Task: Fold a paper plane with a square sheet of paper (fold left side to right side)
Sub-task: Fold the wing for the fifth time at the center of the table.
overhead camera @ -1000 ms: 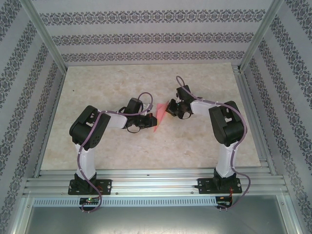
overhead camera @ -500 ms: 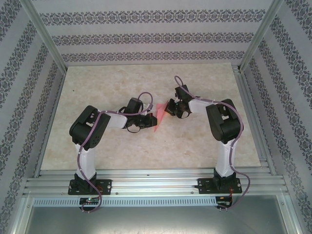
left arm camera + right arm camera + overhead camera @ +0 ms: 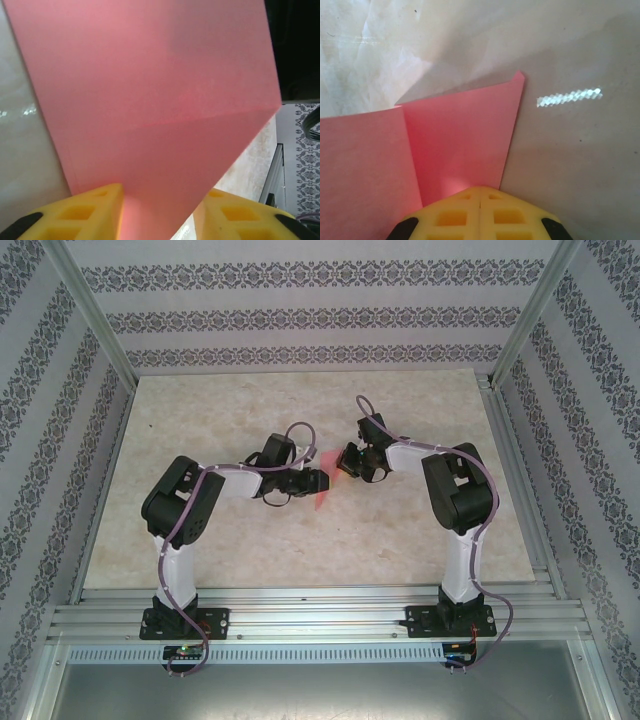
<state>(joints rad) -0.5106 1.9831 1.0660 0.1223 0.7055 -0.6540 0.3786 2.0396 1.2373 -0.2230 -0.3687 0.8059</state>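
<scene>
While the right gripper (image 3: 346, 462) stayed pinched on the square sheet of paper (image 3: 460, 140), the left gripper (image 3: 322, 480) nudged right, fingers apart around it; it looked salmon-pink, creased, half-folded.

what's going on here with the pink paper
Two robot arms are folding a salmon-pink sheet of paper over the table. The right gripper is shut on one edge, and the left gripper is open around the sheet. The sheet is already creased, not yet a plane.
</scene>
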